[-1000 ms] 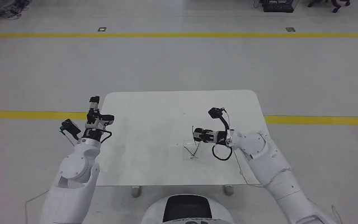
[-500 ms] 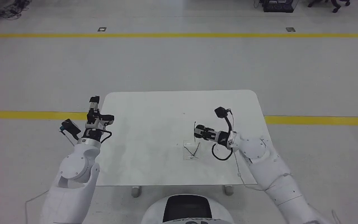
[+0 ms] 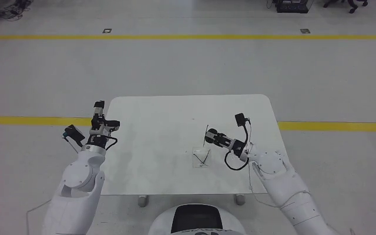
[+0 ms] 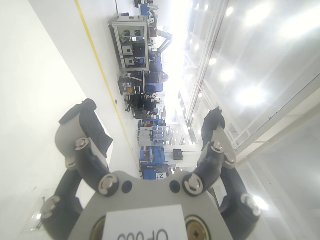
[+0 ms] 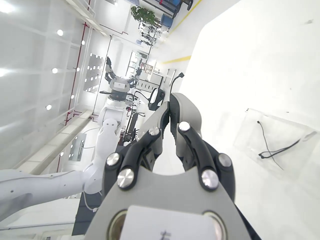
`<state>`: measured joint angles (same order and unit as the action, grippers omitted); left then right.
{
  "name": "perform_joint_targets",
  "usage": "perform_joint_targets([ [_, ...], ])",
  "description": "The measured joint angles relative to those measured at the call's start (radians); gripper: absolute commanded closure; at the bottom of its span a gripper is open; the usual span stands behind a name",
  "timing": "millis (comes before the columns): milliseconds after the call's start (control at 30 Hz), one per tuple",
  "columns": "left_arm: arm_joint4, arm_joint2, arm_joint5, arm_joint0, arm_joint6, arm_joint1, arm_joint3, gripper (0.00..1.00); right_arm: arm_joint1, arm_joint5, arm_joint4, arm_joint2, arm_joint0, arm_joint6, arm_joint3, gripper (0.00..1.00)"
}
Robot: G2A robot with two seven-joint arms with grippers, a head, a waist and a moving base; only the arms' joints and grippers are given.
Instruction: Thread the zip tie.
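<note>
With the right jaws pressed together, pinches a thin black zip tie (image 5: 173, 86) partway along its length, with the rest poking out past the tips and bending a little to one side. Holds it over the white bench (image 3: 158, 135), right of centre, raised off the surface. Sits just beyond a clear tray (image 3: 197, 154), on the side away from the robot, without touching it. Inside that tray, lying flat and crossed over one another: loose ties (image 5: 273, 149), black as well; cannot tell how many. With the left jaws spread wide, hangs just outside the bench's left edge, tips aimed away from the robot, well apart from tie and tray. From the right wrist, far off and small: those same left jaws, parted.
</note>
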<state>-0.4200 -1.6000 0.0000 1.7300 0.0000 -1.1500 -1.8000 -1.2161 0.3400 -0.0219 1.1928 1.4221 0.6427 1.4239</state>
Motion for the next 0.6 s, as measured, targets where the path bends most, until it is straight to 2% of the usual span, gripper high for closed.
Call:
perform_joint_targets([
  [300,0.000,0.000,0.000,0.000,0.000,0.000,0.000,0.00,0.000,0.000,0.000,0.000,0.000,-0.001,0.000,1.00],
  [600,0.000,0.000,0.000,0.000,0.000,0.000,0.000,0.00,-0.022,0.000,0.114,-0.039,0.021,-0.142,0.023,1.00],
])
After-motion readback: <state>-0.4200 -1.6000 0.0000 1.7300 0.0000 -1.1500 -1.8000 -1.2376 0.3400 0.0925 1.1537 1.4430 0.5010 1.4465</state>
